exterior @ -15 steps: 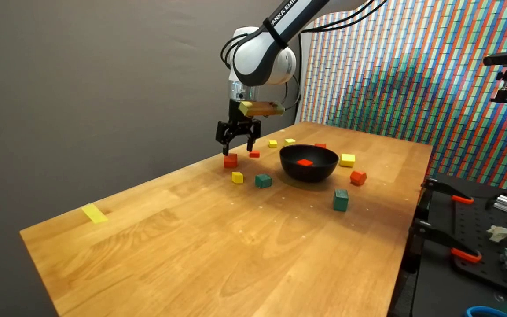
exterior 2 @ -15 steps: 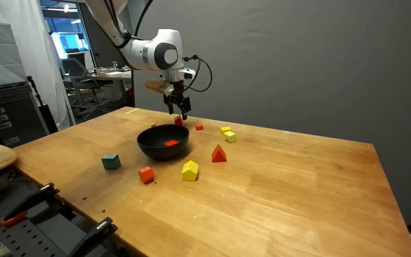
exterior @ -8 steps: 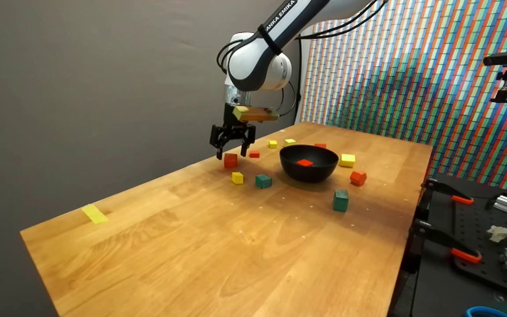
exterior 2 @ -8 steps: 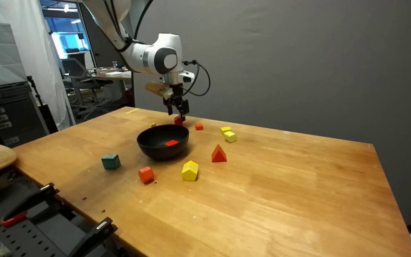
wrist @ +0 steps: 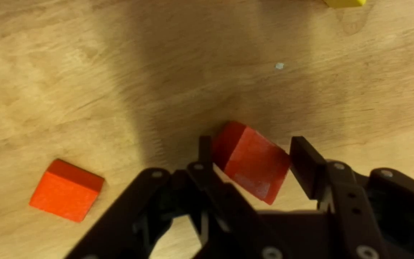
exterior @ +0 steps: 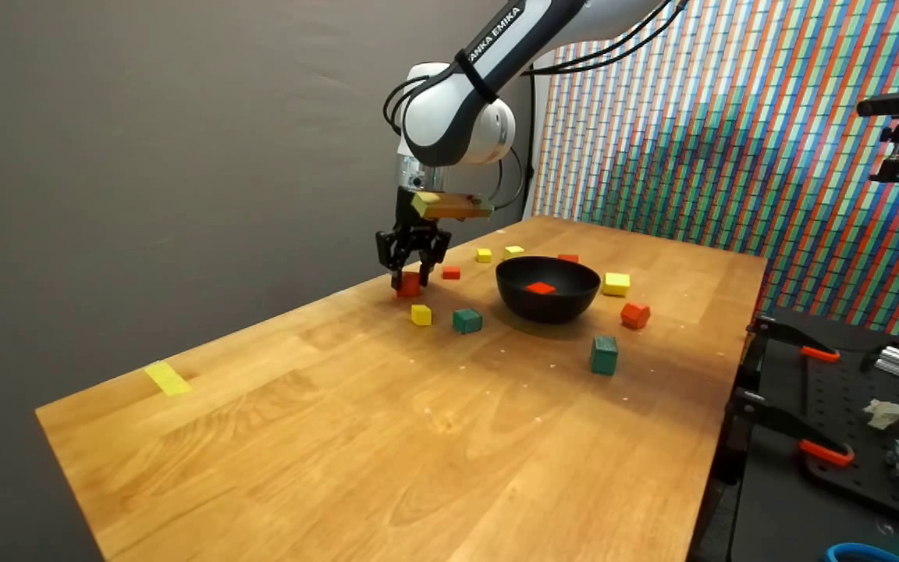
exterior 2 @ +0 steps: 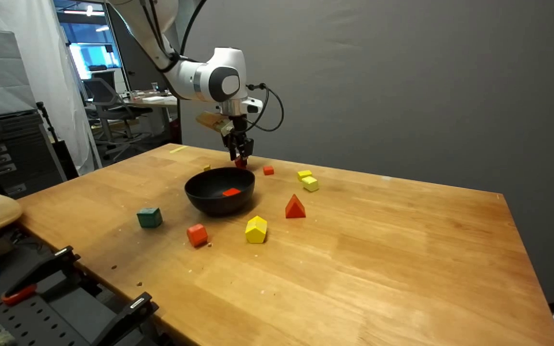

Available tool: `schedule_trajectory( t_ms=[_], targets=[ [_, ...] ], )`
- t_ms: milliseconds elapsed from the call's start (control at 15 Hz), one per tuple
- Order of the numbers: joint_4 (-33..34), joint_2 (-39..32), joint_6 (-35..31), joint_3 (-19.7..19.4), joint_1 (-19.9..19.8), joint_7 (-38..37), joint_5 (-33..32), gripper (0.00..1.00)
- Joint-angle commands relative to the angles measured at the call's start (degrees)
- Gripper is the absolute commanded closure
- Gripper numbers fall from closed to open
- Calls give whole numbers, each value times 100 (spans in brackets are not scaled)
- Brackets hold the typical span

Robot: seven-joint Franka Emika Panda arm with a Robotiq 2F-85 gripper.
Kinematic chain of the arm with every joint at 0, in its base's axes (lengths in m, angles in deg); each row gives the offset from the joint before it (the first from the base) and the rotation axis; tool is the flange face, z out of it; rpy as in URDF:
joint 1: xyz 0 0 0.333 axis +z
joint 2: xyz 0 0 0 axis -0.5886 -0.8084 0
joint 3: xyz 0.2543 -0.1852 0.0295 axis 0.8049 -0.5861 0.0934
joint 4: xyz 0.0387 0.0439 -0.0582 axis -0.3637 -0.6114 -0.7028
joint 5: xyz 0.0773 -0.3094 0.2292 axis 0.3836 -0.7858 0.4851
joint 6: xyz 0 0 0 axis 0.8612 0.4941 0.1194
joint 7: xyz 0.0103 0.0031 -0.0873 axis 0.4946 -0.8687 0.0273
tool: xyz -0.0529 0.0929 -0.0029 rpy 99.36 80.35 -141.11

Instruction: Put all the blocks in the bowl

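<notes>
In the wrist view the fingers [wrist: 304,165] run off the bottom edge, covering part of the red block [wrist: 257,162] between them; whether both press on it cannot be told. A yellow block [wrist: 344,3] is cut by the top edge, and a pale fleck [wrist: 279,66] on the table [wrist: 49,90] is too small to identify. In both exterior views the near rim of the black bowl [exterior: 547,311] hides the base of a second red block [exterior: 541,288] inside. In an exterior view a red triangular block [exterior: 568,257] is mostly hidden behind that bowl.
</notes>
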Motion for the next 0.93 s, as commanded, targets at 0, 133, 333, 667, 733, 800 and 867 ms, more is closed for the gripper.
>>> schedule_trajectory(
  t_ms=[0,133,333,667,733,800,867],
  targets=[
    [-146,258,-18,-78,88,3,1,69],
    [-522,660,-71,-77,85,71,-25,69],
    [-1378,1534,-247,-111,87,166,-100,69],
    [-2675,2768,-102,-590,239,-192,-757,69],
    [-2976,2985,-118,-625,202,-218,-845,69],
    [-3287,3193,-150,-696,194,-293,-992,69],
    [-3602,3377,-234,-670,103,-211,-987,69]
  ],
)
